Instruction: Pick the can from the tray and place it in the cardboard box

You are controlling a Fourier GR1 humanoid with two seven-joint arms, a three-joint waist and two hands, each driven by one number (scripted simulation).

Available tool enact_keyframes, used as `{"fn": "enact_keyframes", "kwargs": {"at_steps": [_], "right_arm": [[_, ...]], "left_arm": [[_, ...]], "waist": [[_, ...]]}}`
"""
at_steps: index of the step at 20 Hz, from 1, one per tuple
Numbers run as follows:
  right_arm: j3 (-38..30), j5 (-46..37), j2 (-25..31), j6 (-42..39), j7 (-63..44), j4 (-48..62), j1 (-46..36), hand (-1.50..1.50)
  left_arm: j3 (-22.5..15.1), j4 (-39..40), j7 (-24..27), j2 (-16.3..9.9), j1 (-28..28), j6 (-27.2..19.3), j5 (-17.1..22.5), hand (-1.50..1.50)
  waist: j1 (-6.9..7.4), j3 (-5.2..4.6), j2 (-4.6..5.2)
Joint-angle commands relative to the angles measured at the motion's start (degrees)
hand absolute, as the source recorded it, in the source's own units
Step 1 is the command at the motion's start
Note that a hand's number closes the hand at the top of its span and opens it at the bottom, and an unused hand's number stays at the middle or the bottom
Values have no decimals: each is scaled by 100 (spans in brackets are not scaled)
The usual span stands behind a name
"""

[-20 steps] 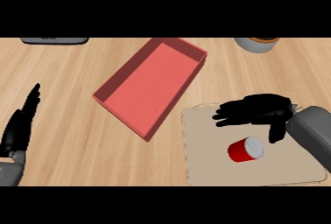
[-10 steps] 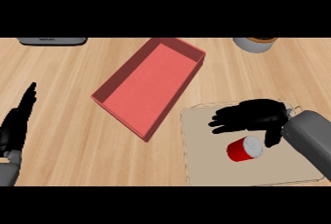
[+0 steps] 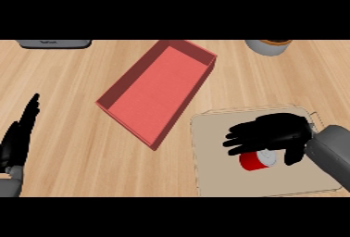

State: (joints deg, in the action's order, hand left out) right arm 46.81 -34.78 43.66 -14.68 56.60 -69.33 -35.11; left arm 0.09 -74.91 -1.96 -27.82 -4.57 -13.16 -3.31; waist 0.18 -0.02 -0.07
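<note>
A small red can (image 3: pixel 256 160) with a silver end stands upright on the beige tray (image 3: pixel 219 176) at the lower right. My right hand (image 3: pixel 273 134) hovers directly over the can, fingers spread toward the left and thumb pointing down past the can's right side; the fingers are not curled round it. The red open box (image 3: pixel 157 90) lies at an angle in the middle of the counter, to the upper left of the tray. My left hand (image 3: pixel 19 139) rests at the left edge, fingers straight and pointing up.
A grey cup with a brown rim (image 3: pixel 269 46) stands at the back right. A dark grey flat object (image 3: pixel 54 43) sits at the back left edge. Bare wooden counter (image 3: pixel 75 176) stretches between the left hand and the tray.
My right hand has moved down and toward me over the tray, from behind the can to right above it. The can and the left hand have stayed put.
</note>
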Motion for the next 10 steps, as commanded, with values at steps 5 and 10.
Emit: {"fn": "enact_keyframes", "kwargs": {"at_steps": [5,10], "right_arm": [[-112,-546,236,-449,100,-413,358,-150],[23,-992,-523,-346,-555,-288,620,-150]], "left_arm": [[184,307,61,105,-246,91,-174,0],[250,-203,-334,60,-118,200,-193,0]], "waist": [[-36,0,5],[14,3,2]]}}
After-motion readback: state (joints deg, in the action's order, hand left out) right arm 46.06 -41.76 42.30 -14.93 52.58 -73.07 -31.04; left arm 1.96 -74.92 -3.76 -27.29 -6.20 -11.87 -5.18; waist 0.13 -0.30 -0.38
